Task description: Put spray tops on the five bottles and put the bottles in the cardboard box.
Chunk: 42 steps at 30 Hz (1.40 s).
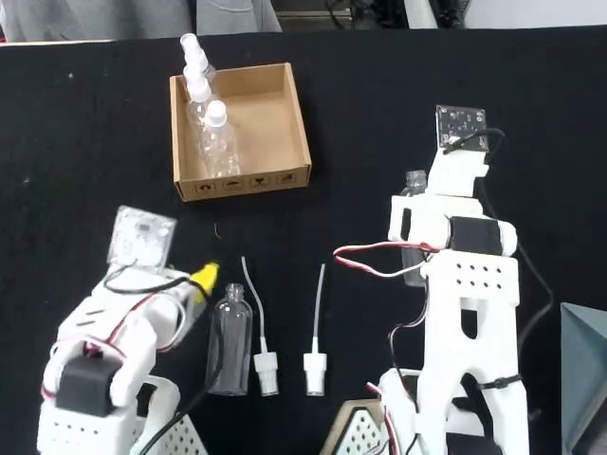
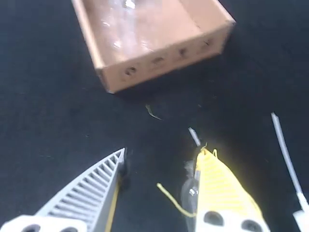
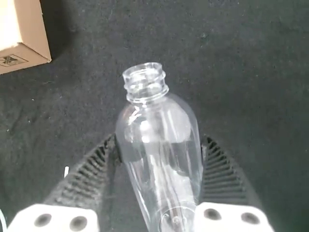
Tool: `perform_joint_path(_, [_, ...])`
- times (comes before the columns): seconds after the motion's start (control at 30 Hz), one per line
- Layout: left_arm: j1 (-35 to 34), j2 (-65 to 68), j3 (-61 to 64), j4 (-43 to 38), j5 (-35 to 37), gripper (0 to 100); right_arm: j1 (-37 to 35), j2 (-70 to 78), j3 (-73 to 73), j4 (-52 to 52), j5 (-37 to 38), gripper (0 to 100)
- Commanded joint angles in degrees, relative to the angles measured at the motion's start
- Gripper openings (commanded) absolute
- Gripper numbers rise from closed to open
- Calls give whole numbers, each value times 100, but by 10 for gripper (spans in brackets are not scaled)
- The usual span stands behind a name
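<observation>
An open clear bottle [image 3: 159, 145] sits between the fingers of my right gripper [image 3: 159, 141], which is shut on its sides; in the high view this bottle [image 1: 414, 188] shows beside the right arm. A second open bottle [image 1: 230, 336] lies on the black table by my left gripper [image 1: 196, 284]. That gripper [image 2: 161, 154] is open, and the bottle's mouth [image 2: 189, 193] peeks out beside its yellow finger. Two spray tops [image 1: 266, 368] [image 1: 315, 368] with long tubes lie between the arms. The cardboard box [image 1: 244, 182] holds three capped bottles [image 1: 219, 140].
The box [image 2: 159, 60] stands ahead of the left gripper across bare black cloth. A spray tube [image 2: 287, 154] lies off to the yellow finger's side. A grey object [image 1: 583, 370] sits at the table's right edge, beside the right arm's base.
</observation>
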Motion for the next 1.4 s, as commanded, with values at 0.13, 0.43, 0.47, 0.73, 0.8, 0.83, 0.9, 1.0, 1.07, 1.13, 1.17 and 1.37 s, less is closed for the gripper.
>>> perform_joint_path(0.13, [1218,1424,-875,114,193,220,158,-233,-48,-141,-53,141])
perform_joint_path(0.43, [2220,2409,-857,220,571,222,440,-233,-40,-220,-53,141])
perform_joint_path(0.47, [2343,2514,-866,211,738,223,466,-233,-31,-220,-62,141])
perform_joint_path(0.73, [3398,3402,-1068,149,1468,224,492,-233,136,-466,-62,141])
perform_joint_path(0.8, [3609,3648,-1209,141,1705,224,492,-233,136,-466,-62,141])
perform_joint_path(0.83, [3723,3771,-1262,141,1802,224,492,-233,136,-466,-62,141])
perform_joint_path(0.9, [3952,4035,-1349,141,1996,224,492,-233,136,-466,-62,141])
perform_joint_path(1.0, [4277,4484,-1499,141,2303,224,492,-233,136,-466,-62,141])
perform_joint_path(1.07, [4453,4809,-1648,141,2462,224,492,-233,136,-466,-62,141])
perform_joint_path(1.13, [4611,5143,-1815,97,2637,224,492,-233,136,-466,-62,141])
perform_joint_path(1.17, [4681,5310,-1859,9,2743,224,492,-233,136,-466,-62,141])
perform_joint_path(1.37, [4778,6180,-1974,-703,3244,224,492,-233,136,-466,-62,141])
